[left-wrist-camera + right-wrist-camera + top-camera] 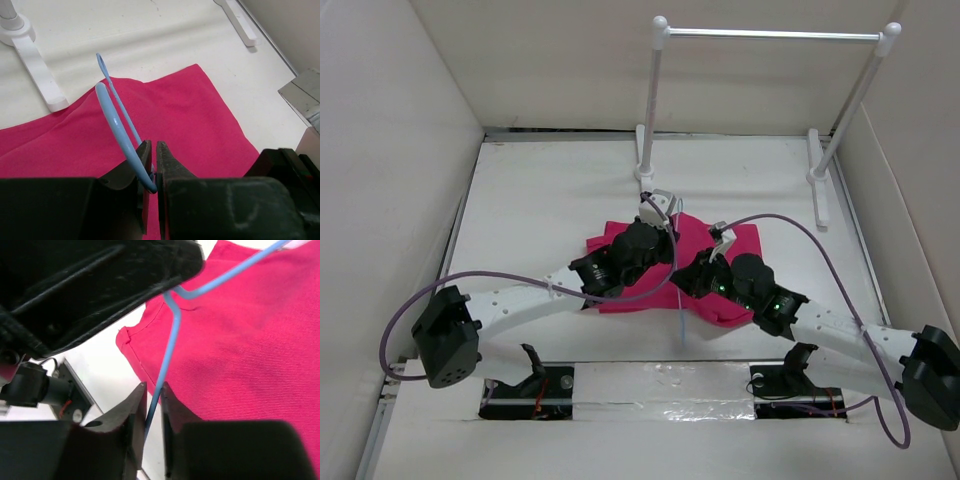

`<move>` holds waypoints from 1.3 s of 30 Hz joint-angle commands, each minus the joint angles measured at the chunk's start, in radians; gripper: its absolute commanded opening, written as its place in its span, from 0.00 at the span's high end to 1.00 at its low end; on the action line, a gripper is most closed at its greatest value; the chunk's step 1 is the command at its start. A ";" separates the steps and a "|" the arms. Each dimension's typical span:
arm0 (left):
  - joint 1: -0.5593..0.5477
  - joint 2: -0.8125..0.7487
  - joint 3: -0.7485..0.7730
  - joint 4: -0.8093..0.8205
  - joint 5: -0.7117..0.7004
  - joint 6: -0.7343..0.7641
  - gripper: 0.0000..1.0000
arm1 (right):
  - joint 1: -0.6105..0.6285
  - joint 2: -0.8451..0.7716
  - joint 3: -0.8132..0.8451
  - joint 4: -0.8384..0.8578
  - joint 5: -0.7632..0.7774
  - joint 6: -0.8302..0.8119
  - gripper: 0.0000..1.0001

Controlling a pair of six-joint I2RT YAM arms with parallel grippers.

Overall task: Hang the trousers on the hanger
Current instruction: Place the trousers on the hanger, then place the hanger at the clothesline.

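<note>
Top external shows the trousers [705,232] lying flat under both wrists, with a length of the hanger [681,322] poking out on the near side. Left wrist: the left gripper [154,146] is clamped on the hanger's wire, its hook pointing away over the cloth. Right wrist: the wire runs straight between the right gripper [154,388] fingers, which flank it closely; whether they pinch it I cannot tell. The trousers lie beneath, to the right.
</note>
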State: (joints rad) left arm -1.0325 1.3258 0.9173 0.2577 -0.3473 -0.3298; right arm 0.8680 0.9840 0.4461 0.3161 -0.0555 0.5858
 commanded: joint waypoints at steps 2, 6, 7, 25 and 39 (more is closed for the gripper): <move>0.011 -0.069 0.068 0.107 0.017 -0.018 1.00 | 0.046 0.015 0.009 0.126 -0.006 0.043 0.95; 0.029 -0.074 0.087 0.115 0.037 -0.025 1.00 | 0.062 -0.018 0.006 0.150 0.022 0.068 1.00; 0.029 -0.079 0.089 0.123 0.047 -0.028 1.00 | 0.062 -0.025 0.008 0.150 0.020 0.080 1.00; 0.061 -0.307 0.138 0.164 0.013 -0.084 0.27 | -0.086 -0.108 0.253 0.201 -0.044 0.234 1.00; 0.071 -0.568 -0.170 0.162 -0.148 -0.020 0.30 | -0.472 -0.024 0.497 0.074 -0.210 0.184 1.00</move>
State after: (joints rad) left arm -0.9661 0.7631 0.8444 0.4137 -0.4408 -0.3752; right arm 0.4847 0.9802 0.7876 0.2508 -0.2218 0.8268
